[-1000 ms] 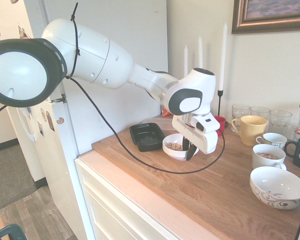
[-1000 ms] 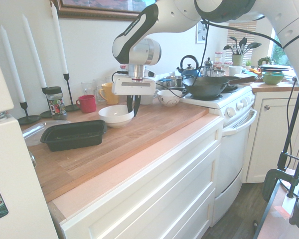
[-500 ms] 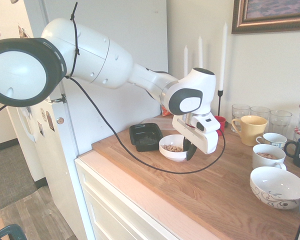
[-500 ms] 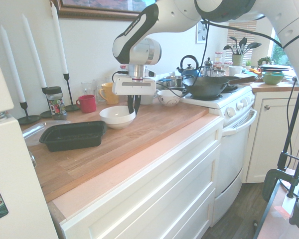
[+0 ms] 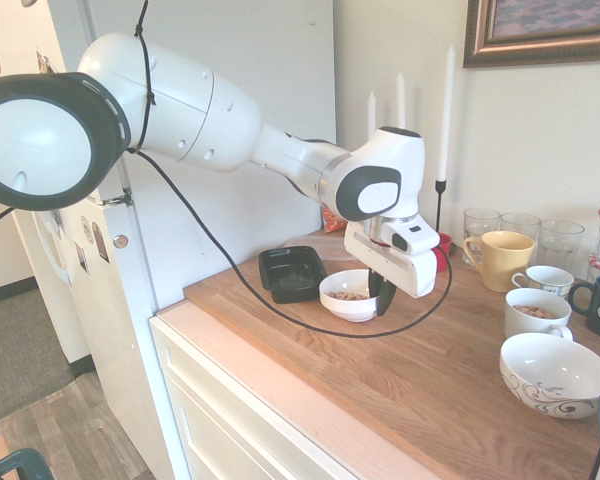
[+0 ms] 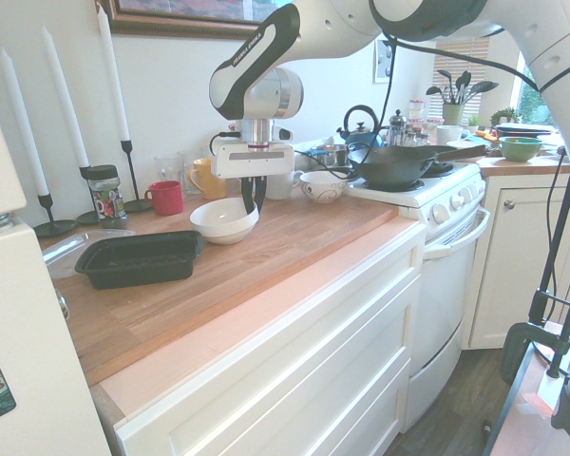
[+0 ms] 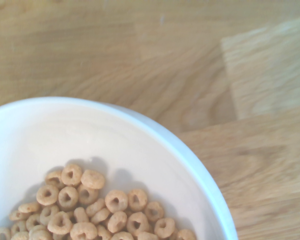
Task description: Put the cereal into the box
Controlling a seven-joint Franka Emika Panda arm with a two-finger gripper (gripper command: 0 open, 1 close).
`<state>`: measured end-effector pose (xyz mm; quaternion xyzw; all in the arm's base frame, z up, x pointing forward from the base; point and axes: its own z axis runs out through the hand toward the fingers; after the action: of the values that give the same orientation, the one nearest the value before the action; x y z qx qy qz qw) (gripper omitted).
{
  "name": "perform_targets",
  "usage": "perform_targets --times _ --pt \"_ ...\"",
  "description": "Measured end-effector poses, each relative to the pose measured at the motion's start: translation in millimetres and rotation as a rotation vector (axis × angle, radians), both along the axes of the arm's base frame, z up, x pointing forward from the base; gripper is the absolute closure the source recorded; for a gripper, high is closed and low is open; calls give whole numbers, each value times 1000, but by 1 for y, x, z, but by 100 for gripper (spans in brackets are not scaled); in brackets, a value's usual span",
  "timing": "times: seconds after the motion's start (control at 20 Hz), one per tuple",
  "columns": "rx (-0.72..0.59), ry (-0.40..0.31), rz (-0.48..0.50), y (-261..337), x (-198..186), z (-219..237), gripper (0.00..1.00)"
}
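While your gripper (image 5: 381,298) points straight down, its black fingers (image 6: 250,197) are pinched together on the rim of the white bowl (image 5: 349,296), at the bowl's right edge in the first exterior view. You can see the cereal (image 7: 90,210), small tan rings, heaped in the bottom of that bowl. Your box (image 5: 293,273), the shallow black tray, sits on the wooden countertop (image 5: 420,370) just beside the bowl, on the side away from the gripper. In the second exterior view the tray (image 6: 138,258) lies left of the bowl (image 6: 222,219) and nearer the counter's front edge.
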<state>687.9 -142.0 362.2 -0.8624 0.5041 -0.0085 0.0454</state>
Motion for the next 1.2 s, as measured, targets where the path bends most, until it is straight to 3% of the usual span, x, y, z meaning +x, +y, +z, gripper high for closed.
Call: perform_targets --times 0.6,1.2 --pt "-69 -44 25 4 4 58 100" --pt "-186 -63 98 90 14 97 100"
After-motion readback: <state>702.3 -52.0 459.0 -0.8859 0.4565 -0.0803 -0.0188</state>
